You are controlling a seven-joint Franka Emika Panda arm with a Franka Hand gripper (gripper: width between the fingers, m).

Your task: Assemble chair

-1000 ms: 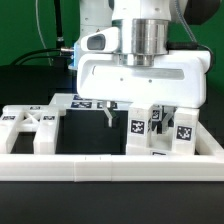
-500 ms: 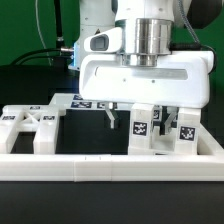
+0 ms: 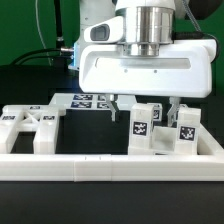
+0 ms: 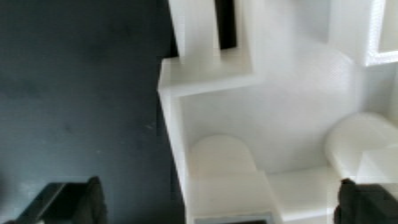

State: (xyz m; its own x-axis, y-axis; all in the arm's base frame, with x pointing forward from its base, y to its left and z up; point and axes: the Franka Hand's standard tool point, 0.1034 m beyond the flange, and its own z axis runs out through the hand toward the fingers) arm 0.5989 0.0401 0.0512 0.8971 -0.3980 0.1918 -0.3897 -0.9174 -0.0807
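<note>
Tool [image 3: 147, 114] moved to exterior view's right; chair blocks [image 3: 143, 128] partly hidden.

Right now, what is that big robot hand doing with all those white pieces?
The robot arm is working on putting a chair together. Its gripper hangs wide open just above the tagged blocks on the exterior view's right, and it holds nothing. The X-braced panel lies by itself on the exterior view's left, with nothing touching it. A long white rail runs along the front of all the pieces.
</note>
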